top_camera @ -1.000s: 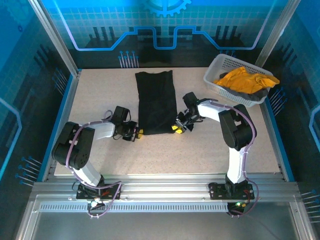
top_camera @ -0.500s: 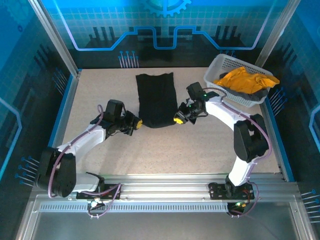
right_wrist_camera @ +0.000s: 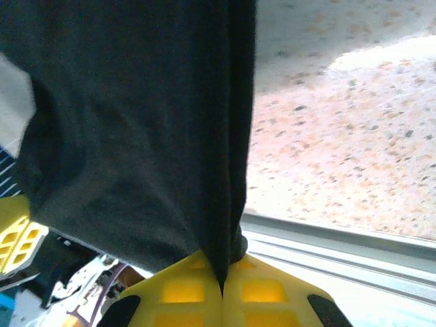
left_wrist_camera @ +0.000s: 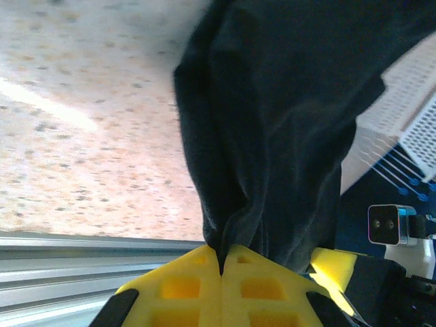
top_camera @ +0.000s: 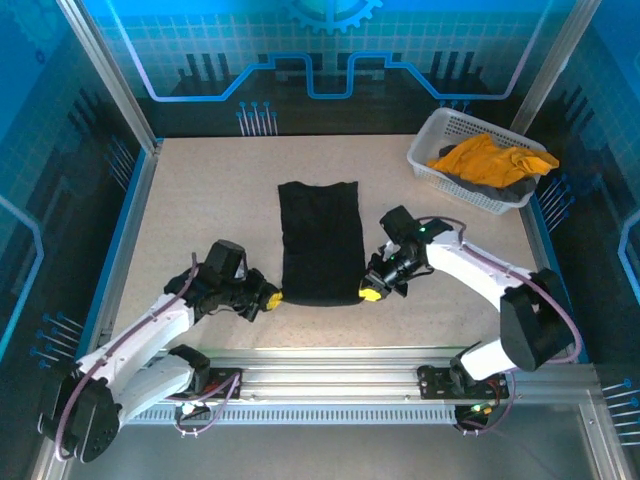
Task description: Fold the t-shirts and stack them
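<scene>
In the top external view, the black t-shirt point(top_camera: 320, 240) is a narrow lengthwise strip with its near end held up off the table. The left gripper point(top_camera: 270, 298) and right gripper point(top_camera: 369, 292) are sitting at its near corners. The mustard t-shirt point(top_camera: 485, 160) is lying crumpled in the white basket point(top_camera: 425, 150), apparently unfolded, and no stack is showing.

In the left wrist view, the yellow fingers point(left_wrist_camera: 191, 286) are clamping closed on black cloth.

In the right wrist view, that gripper's fingers are likewise pinching the shirt's edge.

By this judgement the black shirt is awaiting its crosswise folds.
</scene>
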Robot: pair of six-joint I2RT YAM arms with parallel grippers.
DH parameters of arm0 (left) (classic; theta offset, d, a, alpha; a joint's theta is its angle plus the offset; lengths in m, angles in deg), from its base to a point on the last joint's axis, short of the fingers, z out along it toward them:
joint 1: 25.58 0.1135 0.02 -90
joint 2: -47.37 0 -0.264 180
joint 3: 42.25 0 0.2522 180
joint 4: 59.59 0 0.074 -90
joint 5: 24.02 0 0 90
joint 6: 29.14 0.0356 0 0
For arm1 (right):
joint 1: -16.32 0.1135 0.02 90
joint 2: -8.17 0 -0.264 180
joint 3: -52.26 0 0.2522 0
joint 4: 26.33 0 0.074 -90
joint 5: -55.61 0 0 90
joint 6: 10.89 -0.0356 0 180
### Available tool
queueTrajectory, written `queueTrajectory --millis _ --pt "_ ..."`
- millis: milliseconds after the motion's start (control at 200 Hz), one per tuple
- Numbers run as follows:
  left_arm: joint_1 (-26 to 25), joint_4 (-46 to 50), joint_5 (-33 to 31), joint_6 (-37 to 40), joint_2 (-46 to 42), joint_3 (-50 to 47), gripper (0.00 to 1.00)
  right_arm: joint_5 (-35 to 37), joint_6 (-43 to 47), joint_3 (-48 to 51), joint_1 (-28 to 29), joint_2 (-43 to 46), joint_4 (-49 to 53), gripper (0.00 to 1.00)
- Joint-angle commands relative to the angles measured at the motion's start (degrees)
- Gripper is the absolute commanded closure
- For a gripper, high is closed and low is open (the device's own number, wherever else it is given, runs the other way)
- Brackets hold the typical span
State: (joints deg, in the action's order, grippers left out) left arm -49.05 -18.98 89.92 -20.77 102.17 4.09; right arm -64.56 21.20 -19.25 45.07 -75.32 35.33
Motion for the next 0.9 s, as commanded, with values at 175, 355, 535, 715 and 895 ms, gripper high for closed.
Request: queueTrajectory --millis 175,355,535,715,895 --pt "4.4 -4.5 -7.2 -0.2 6.4 15.6 1.00 4.2 -2.8 -22.3 -4.0 -6.6 7.7 1.00" --pt "8.9 -8.6 -6.7 2.7 19.8 27.4 1.00 5.8 -4.2 -35.6 -7.2 -16.8 6.6 1.00" --pt "13.0 -9.4 -6.5 6.6 33.6 38.9 1.00 6.4 -4.1 -52.0 -9.7 -31.1 6.5 1.00" --pt "16.4 -15.0 -4.9 9.1 48.9 47.3 1.00 6.4 -3.0 -71.8 -12.5 -49.1 7.6 0.96" --pt "19.1 -22.3 -3.0 8.9 60.0 53.7 0.69 1.6 0.7 -92.7 -15.0 -65.6 10.8 0.47"
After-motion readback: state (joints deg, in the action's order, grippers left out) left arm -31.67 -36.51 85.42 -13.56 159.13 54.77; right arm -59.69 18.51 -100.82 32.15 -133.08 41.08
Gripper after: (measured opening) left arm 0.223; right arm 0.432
